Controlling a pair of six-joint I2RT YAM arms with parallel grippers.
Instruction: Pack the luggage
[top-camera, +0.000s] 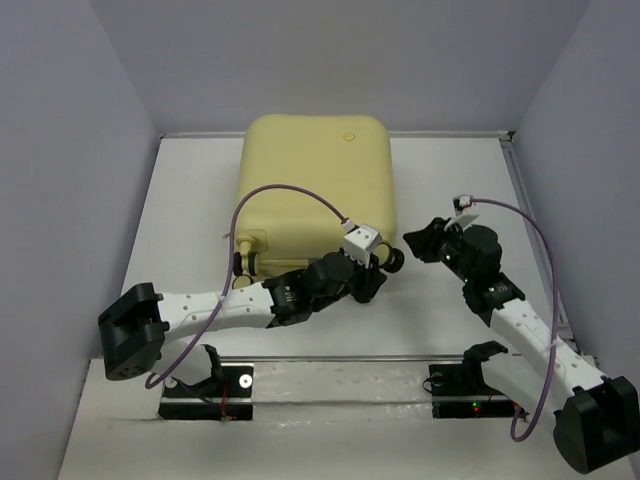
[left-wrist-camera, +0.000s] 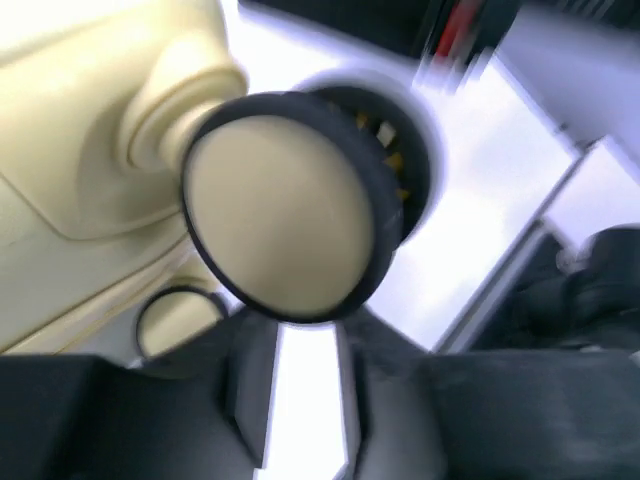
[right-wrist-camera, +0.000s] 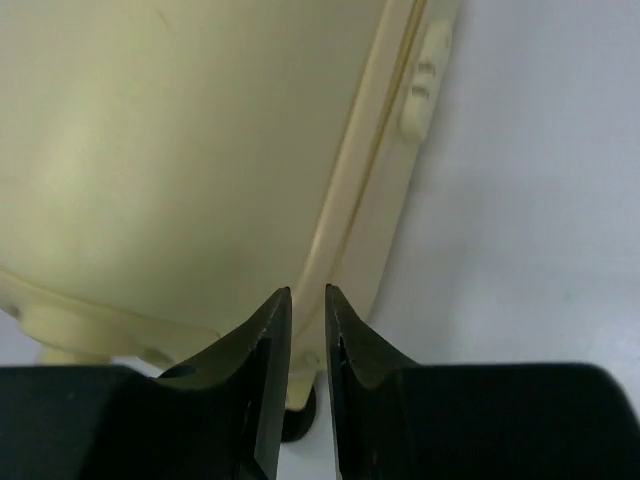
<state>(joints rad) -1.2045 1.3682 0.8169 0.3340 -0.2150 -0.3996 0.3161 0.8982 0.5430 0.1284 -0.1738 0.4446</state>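
- The luggage (top-camera: 315, 180) lies flat and closed on the desk (top-camera: 450, 180), toward the back middle. Both arms crowd at its near right corner.
- The left pincer (top-camera: 380, 270) is very close to a caster wheel (left-wrist-camera: 285, 215). Its wrist picture is blurred, so I cannot tell if it is open or closed. If it pushes the wheel, I think the shell may slide or turn away on the smooth desk.
- The right pincer (right-wrist-camera: 307, 295) is almost closed, with only a thin slit, and holds nothing. It points at the seam (right-wrist-camera: 375, 150) of the shell. Such thin tips may slip off the rounded edge instead of catching it.
- The two pincers are near each other, so a careless move of one could strike the other.
- The purple cable (top-camera: 285, 190) of the left arm arcs over the lid and could catch if the lid is raised.
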